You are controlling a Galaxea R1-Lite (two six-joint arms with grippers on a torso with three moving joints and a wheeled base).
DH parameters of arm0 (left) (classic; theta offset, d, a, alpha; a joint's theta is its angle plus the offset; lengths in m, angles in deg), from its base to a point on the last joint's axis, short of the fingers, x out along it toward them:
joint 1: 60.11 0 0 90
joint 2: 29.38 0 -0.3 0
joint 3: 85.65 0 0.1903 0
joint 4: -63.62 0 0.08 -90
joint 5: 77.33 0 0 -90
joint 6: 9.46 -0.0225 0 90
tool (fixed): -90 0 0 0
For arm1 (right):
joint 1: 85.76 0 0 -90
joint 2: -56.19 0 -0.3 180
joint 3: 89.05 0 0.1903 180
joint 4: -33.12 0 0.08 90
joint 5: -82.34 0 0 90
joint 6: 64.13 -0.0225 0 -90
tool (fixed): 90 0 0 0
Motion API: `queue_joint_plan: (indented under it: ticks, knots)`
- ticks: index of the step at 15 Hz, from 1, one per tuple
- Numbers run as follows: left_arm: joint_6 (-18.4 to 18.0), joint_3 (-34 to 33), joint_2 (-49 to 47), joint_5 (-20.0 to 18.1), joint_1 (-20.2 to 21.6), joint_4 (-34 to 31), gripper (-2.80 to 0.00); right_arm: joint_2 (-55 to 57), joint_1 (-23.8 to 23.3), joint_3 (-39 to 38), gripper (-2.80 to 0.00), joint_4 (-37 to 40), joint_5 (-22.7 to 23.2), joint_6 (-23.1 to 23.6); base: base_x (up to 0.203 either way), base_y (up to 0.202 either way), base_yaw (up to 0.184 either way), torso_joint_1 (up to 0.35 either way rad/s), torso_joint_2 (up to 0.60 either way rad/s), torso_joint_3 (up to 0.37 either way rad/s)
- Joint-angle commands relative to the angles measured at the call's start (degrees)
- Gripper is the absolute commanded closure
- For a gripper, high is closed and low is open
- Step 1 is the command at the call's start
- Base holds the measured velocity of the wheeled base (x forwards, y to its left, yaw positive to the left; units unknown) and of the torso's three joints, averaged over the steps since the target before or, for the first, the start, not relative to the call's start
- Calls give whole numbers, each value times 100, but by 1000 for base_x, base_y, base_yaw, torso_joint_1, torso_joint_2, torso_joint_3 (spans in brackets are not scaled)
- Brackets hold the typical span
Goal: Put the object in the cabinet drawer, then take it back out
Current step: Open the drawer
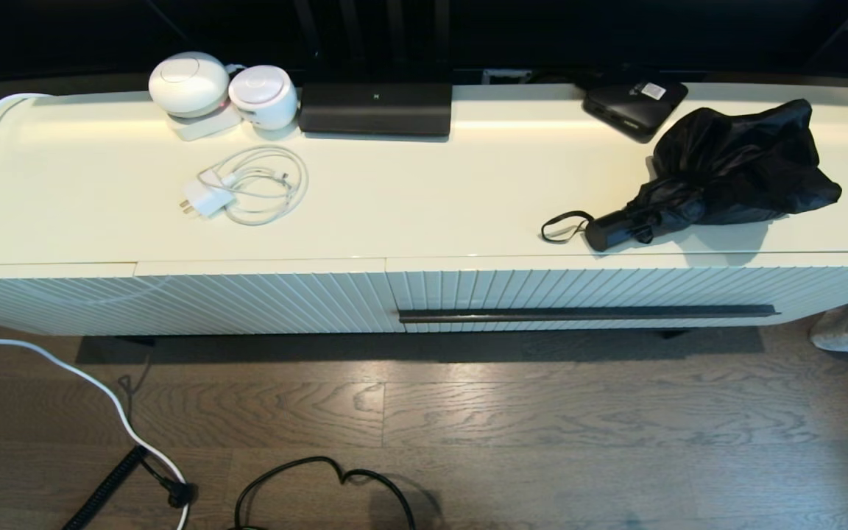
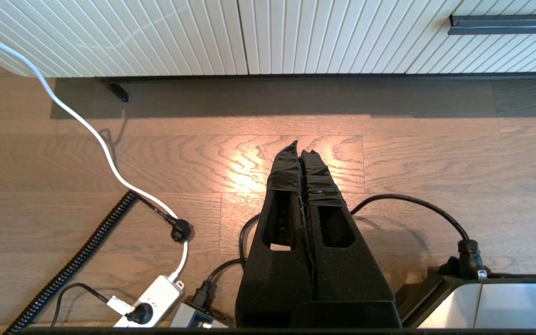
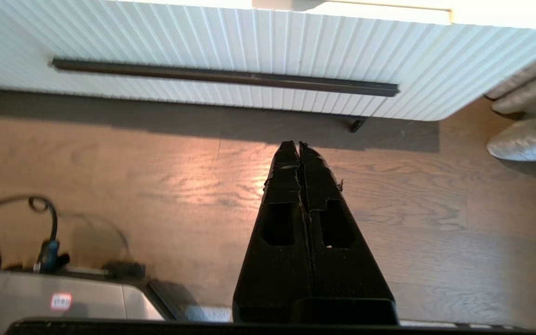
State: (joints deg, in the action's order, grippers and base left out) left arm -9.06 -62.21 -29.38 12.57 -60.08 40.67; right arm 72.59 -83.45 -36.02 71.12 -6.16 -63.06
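Note:
The black folding umbrella point(image 1: 733, 165) lies on the cabinet top at the right, bunched fabric toward the back, its short handle point(image 1: 608, 228) and wrist loop point(image 1: 564, 227) near the front edge. Below it the ribbed cream drawer point(image 1: 615, 291) is closed, with its long dark bar handle point(image 1: 586, 314) across the front; the same bar handle point(image 3: 224, 77) shows in the right wrist view. My left gripper point(image 2: 299, 148) hangs shut over the wooden floor, well short of the cabinet. My right gripper point(image 3: 298, 144) is also shut and empty, over the floor in front of the drawer. Neither arm shows in the head view.
On the cabinet top stand two white round devices point(image 1: 190, 82), a coiled white charger cable point(image 1: 255, 184), a wide black device point(image 1: 376, 109) and a flat black box point(image 1: 634, 103). Cables and a power strip point(image 2: 149, 302) lie on the floor. A grey curtain hangs at the right.

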Motion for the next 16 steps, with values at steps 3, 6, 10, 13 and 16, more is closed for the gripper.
queue_joint_plan:
  ticks: [3, 6, 10, 13, 16]
  knots:
    - [4, -6, 0, 1, 6, 2, 0, 1607, 966, 359, 0, 7, 166, 713, 0, 0, 0, 0, 0, 0]
    - [4, 1, 0, 1, 6, 2, 0, 2468, 1734, 262, 0, 7, 285, 1661, 0, 0, 0, 0, 0, 0]
    - [4, 1, 0, 1, -2, 2, 0, 3896, 1903, 626, 0, 12, 717, 2363, 0, 0, 0, 0, 0, 0]
    - [4, 1, 0, 1, 6, 2, 0, 4983, 1694, 1079, 0, -10, 952, 3828, 0, 0, 0, 0, 0, 0]
    - [4, 1, 0, 1, 0, 2, 0, 5676, 1383, 1079, 0, -452, 1019, 5582, 0, 0, 0, 0, 0, 0]
